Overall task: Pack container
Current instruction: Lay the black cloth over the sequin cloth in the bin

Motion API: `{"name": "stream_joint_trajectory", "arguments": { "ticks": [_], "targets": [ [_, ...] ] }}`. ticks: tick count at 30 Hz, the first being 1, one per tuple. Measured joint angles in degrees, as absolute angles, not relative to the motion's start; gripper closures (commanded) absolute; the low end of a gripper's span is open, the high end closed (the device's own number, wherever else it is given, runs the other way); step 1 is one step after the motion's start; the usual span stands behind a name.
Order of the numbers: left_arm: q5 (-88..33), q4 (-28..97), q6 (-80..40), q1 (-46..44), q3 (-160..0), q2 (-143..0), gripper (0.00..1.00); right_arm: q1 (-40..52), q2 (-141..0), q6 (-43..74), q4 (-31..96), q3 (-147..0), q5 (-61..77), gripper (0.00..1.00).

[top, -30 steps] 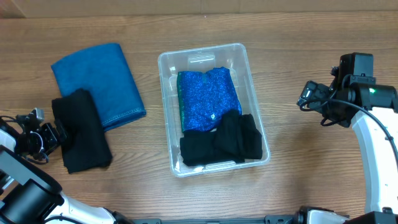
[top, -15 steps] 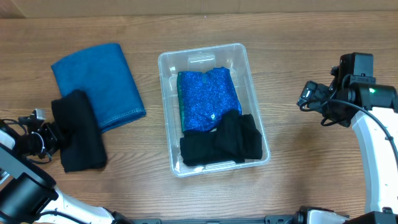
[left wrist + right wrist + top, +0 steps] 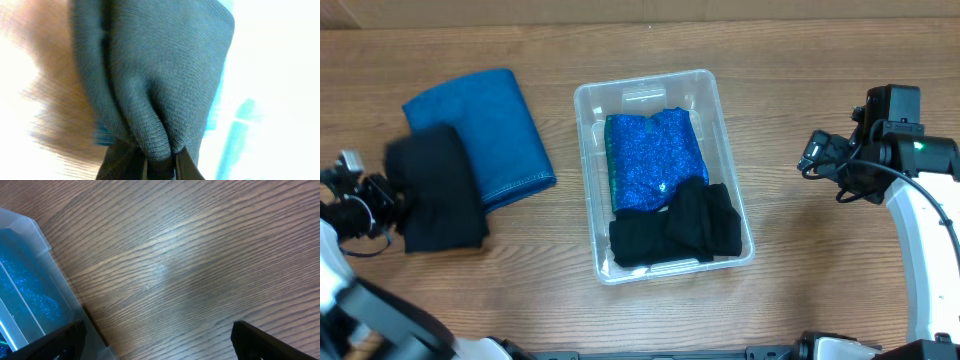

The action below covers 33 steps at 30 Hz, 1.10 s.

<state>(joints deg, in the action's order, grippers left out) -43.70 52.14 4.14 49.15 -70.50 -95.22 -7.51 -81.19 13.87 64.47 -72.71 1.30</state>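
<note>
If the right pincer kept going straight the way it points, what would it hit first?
Probably the bare wooden table. The right pincer seems to aim past the container, which sits off to one side, though depth is unclear.

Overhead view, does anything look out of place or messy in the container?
Nothing spilled or damaged. Only the black cloth in the container lies bunched rather than flat, overlapping the glittery blue piece.

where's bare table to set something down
Widest bare wood lies between the container and the right gripper. A narrower strip runs between the container and the blue towel. The left is crowded: the black cloth, pinched in the left gripper, overlaps the towel.
</note>
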Motion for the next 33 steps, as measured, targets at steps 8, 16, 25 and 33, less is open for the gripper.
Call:
{"name": "stream_joint_trajectory", "arguments": {
  "ticks": [8,16,25,33],
  "targets": [
    [-47.6,52.6,-1.6,19.1,-73.5,-75.8,0.96,-7.5,-81.2,13.6,64.5,-72.7,1.3,0.03],
    [-27.7,53.0,5.6,-22.3,-82.3,-78.2,0.96,-7.5,-81.2,13.7,64.4,-72.7,1.3,0.03],
    [-13.9,38.3,-39.8,-24.3,-82.3,-94.3,0.96,-7.5,-81.2,13.7,64.3,-72.7,1.3,0.03],
    [-11.0,37.7,-64.5,-24.4,-82.3,-104.7,0.38,-7.5,-81.2,13.7,64.3,-72.7,1.3,0.03]
  ]
}}
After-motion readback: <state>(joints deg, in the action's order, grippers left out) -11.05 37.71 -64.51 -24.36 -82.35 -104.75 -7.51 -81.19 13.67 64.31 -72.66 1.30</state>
